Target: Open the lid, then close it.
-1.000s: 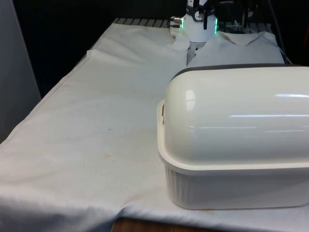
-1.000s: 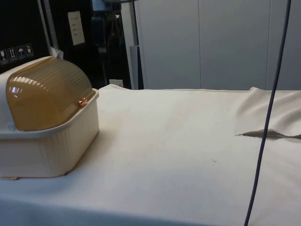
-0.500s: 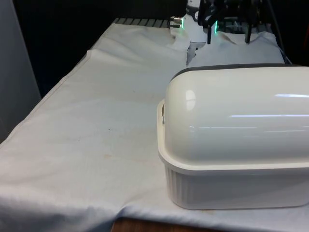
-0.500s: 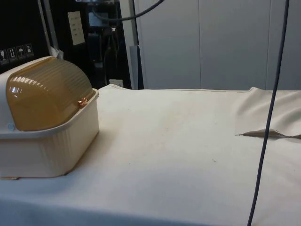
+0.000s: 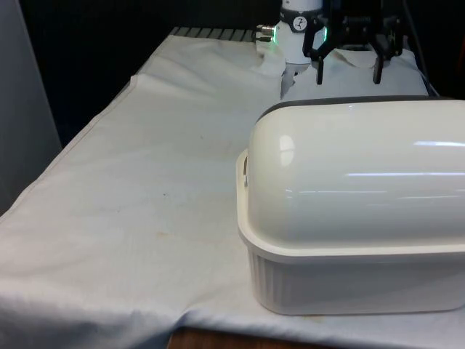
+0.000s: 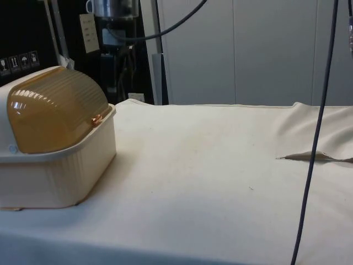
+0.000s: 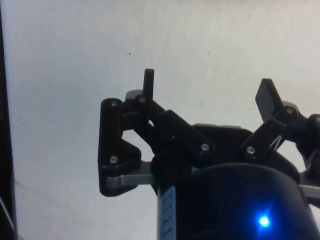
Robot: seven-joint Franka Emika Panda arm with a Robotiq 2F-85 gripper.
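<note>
One bread box (image 5: 356, 218) stands on the tabletop (image 5: 160, 182), at the near end on the front view's right, its cream ribbed base (image 5: 349, 280) resting on the white cloth (image 6: 220, 165). Its domed lid (image 5: 356, 171) is down over the base; in the side view the lid (image 6: 55, 110) appears amber and translucent with fine ribbing, and a small copper-coloured handle (image 6: 96, 119) sits at its lower front edge, just above the base rim (image 6: 66, 152). The black hand (image 5: 347, 76) hangs in the air at the far end of the tabletop, beyond the box and above the level of the lid, touching nothing. Its two fingers stand spread wide apart with nothing between them, as the wrist view confirms: one fingertip (image 7: 148, 80) and the other (image 7: 266, 97) are well separated over bare cloth (image 7: 75, 60). In the side view part of the arm (image 6: 113, 22) shows behind the box, against the dark cabinets. A dark cable (image 6: 317, 132) hangs across the side view's foreground.
</note>
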